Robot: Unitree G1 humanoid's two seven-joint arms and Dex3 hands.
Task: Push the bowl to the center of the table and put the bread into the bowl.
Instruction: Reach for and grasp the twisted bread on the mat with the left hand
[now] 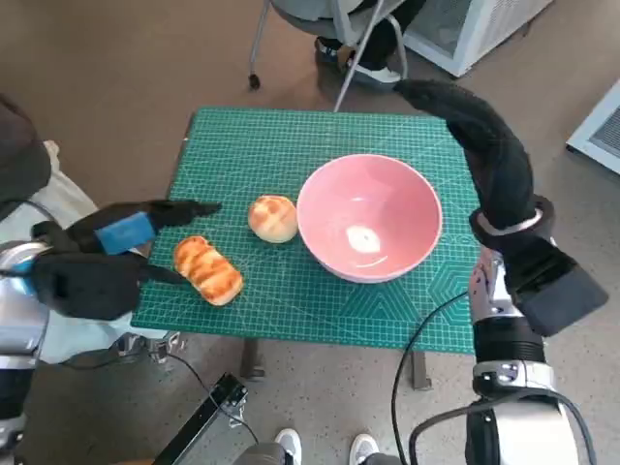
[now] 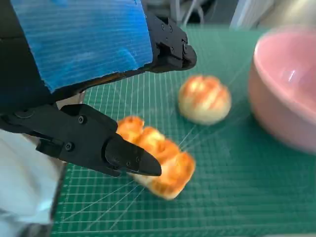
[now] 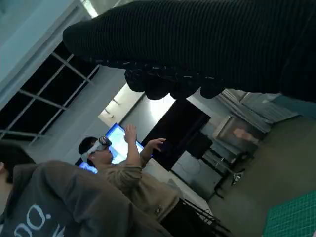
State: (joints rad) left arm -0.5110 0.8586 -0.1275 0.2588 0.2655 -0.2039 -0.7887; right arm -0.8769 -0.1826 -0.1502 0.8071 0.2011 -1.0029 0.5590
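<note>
- On the green gridded cutting mat [image 1: 291,136] that covers the small table, a smooth pink round bowl [image 1: 369,215] sits right of the middle, empty.
- Two breads lie left of it: a round golden bun [image 1: 273,218] just beside the bowl's rim, and a long, ridged golden loaf [image 1: 207,269] nearer the mat's front-left edge, its long axis running diagonally.
- The robot's blue-taped black left hand [image 1: 116,254] hovers with fingers spread on either side of the loaf's near end, holding nothing; the left wrist view shows one finger [image 2: 128,159] over the loaf [image 2: 158,163].
- The black-gloved right hand [image 1: 475,126] hangs raised beyond the bowl's far right; whether its fingers are curled cannot be told.
- The left hand is by far the nearer to both breads, which lie between it and the bowl.
</note>
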